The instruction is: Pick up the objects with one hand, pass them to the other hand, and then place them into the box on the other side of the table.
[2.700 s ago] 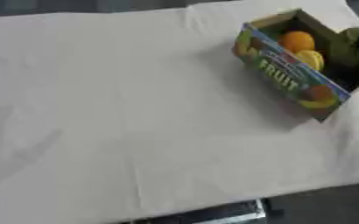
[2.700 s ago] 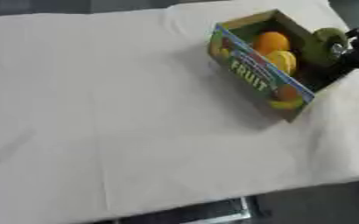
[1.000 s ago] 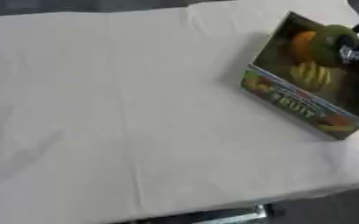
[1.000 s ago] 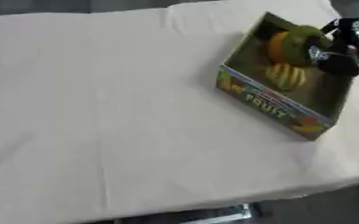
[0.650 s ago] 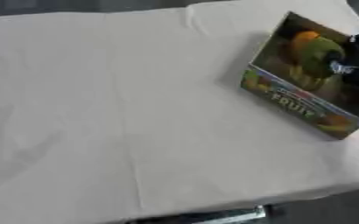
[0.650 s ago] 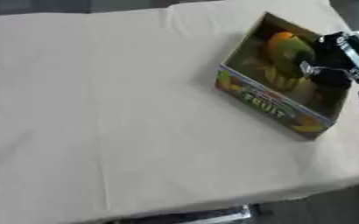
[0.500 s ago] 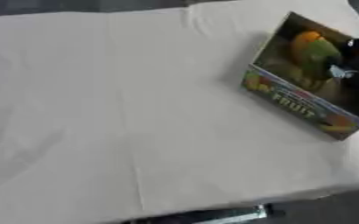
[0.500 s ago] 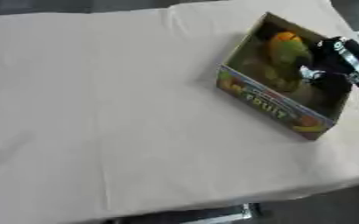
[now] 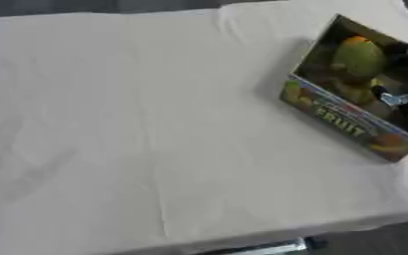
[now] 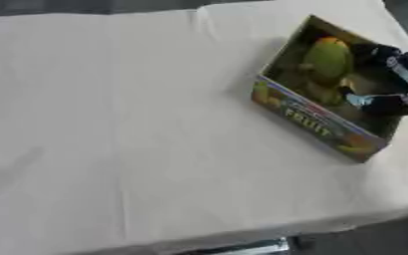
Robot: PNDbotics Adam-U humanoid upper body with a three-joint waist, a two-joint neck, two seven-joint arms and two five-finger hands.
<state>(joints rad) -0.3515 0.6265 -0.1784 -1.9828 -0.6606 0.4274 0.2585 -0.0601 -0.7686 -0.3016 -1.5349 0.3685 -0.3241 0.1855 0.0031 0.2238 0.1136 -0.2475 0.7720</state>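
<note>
Far right on white-clothed table (image 10: pixel 138 129): printed FRUIT box (image 10: pixel 316 124), tilted. My right hand (image 10: pixel 383 79) reaches into box from right, beside green fruit (image 10: pixel 328 59); yellow pieces (image 10: pixel 325 92) below. Finger state: open. Left hand out of view.

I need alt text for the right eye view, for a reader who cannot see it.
The robot's right hand reaches into a cardboard fruit box at the table's right side, next to a green fruit inside it. The rest of the white tablecloth is bare.
</note>
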